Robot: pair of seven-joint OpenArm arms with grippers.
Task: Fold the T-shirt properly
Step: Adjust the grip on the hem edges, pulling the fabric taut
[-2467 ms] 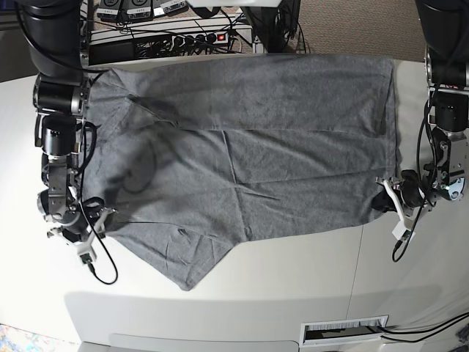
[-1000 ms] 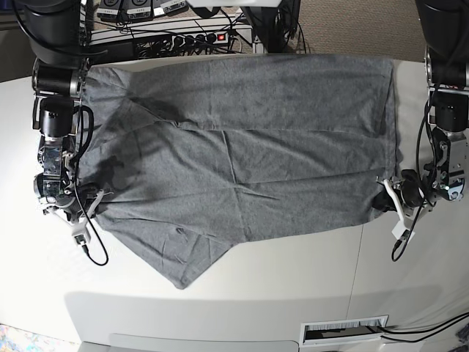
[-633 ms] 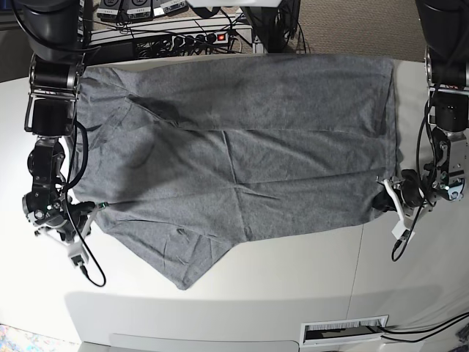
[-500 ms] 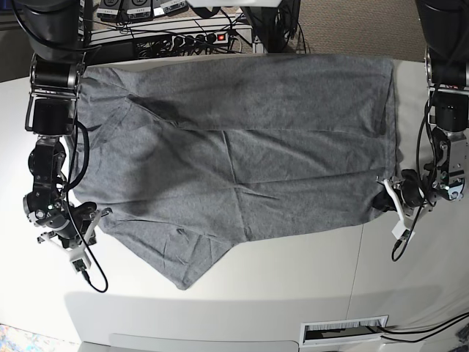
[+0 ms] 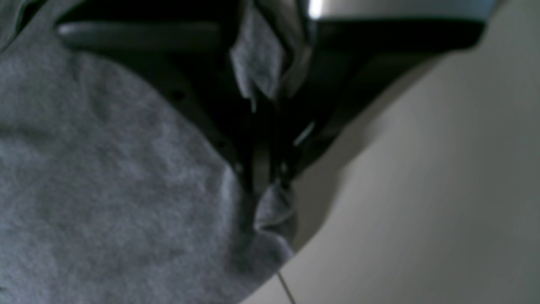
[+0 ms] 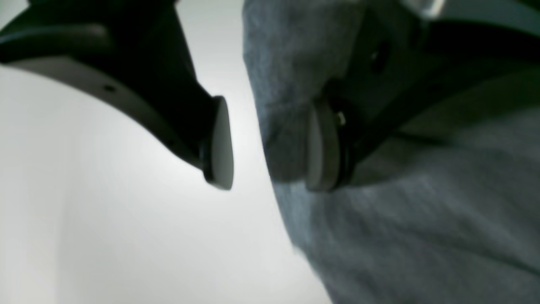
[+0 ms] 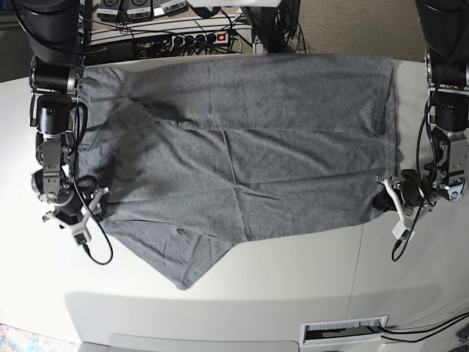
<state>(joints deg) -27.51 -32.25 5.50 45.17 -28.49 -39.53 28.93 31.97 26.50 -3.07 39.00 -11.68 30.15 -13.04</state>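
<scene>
The grey T-shirt [image 7: 249, 147] lies spread flat across the white table [image 7: 293, 271], with a pointed flap [image 7: 183, 282] toward the front edge. My left gripper [image 7: 385, 199] sits at the shirt's right front corner and is shut on a pinch of T-shirt fabric [image 5: 270, 207]. My right gripper [image 7: 88, 209] is at the shirt's left edge and stands open. In the right wrist view, the T-shirt's edge [image 6: 287, 139] hangs between the two pads [image 6: 221, 143], resting against the right one, with table showing past the left one.
A power strip and cables [image 7: 183, 37] run along the back, behind the table. A slotted vent [image 7: 344, 331] sits at the front edge. Both arm columns stand at the table's left and right sides.
My right gripper has opened a little wider at the shirt's left edge, shifting slightly along that edge. The left gripper and the right corner have not moved.
</scene>
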